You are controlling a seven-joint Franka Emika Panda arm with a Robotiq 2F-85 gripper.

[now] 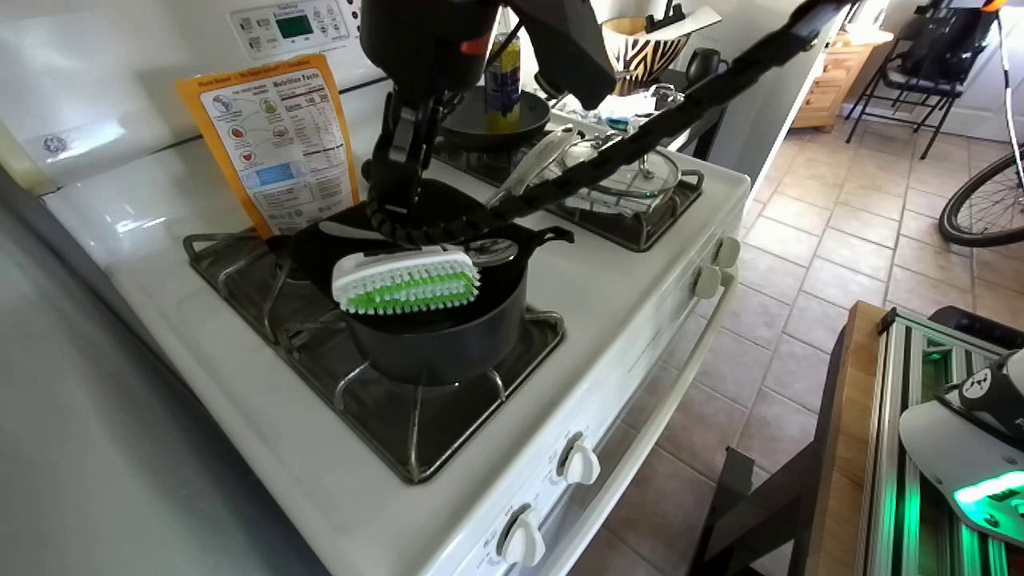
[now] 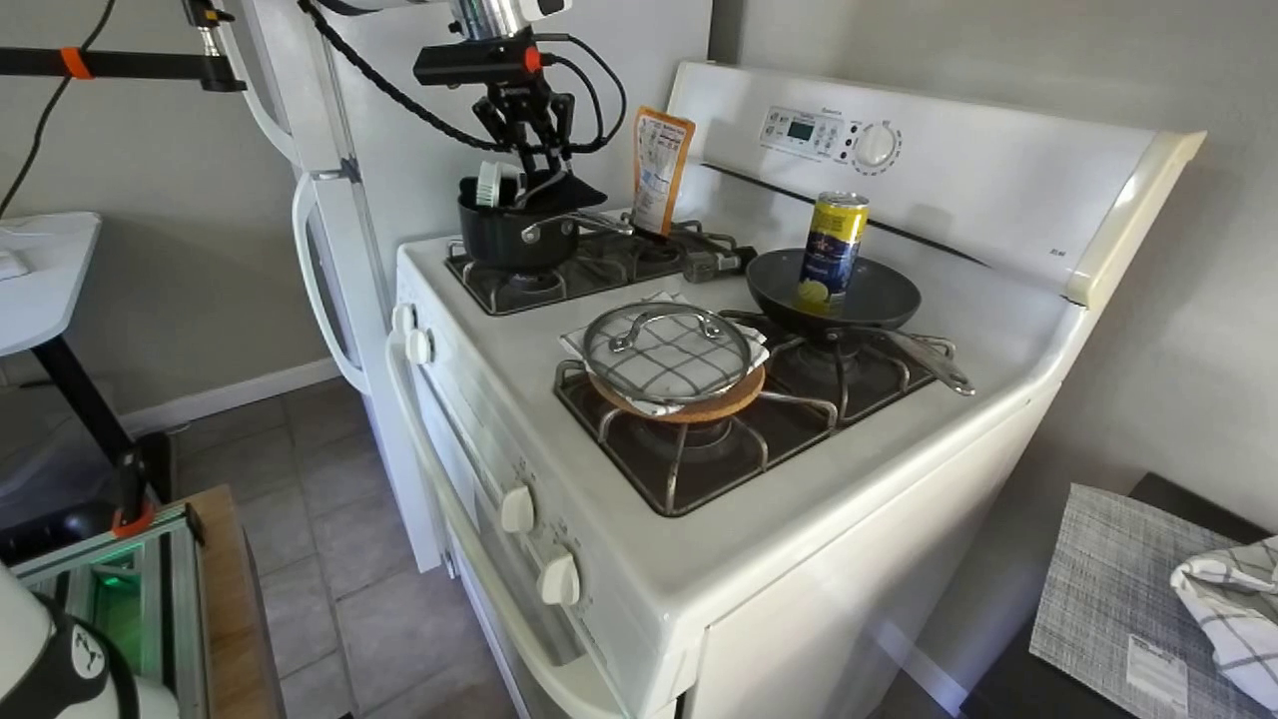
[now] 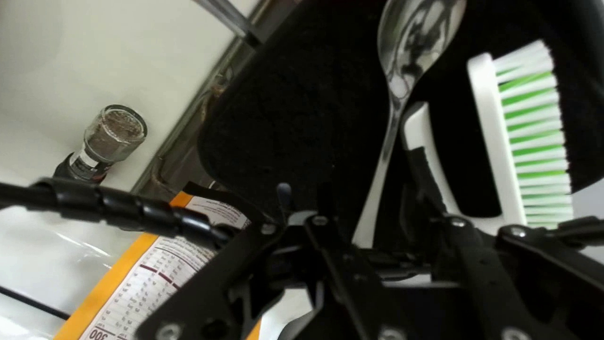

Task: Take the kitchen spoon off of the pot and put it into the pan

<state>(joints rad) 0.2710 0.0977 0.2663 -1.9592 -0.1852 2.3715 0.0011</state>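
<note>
The metal spoon [image 3: 417, 40] lies across the top of the black pot, its bowl also visible in an exterior view [image 1: 492, 253]. The deep black pot [image 1: 448, 344] [image 2: 509, 238] stands on a burner. A white brush with green bristles [image 3: 524, 137] [image 1: 406, 280] also rests on it. My gripper [image 3: 370, 208] [image 1: 396, 210] [image 2: 541, 160] is low over the pot, open, with the spoon's handle between its fingers and gaps on both sides. The exact fingertips are dark and hard to see. The shallow black pan [image 2: 879, 290] [image 1: 464, 120] sits on another burner.
A yellow and blue can [image 2: 834, 245] [image 1: 502, 88] stands in the pan. A glass lid [image 2: 664, 350] [image 1: 628, 170] lies on a cloth and trivet. An orange-edged pouch [image 1: 280, 144] [image 2: 661, 172] stands behind the pot. A glass grinder [image 3: 101, 141] lies on the stove.
</note>
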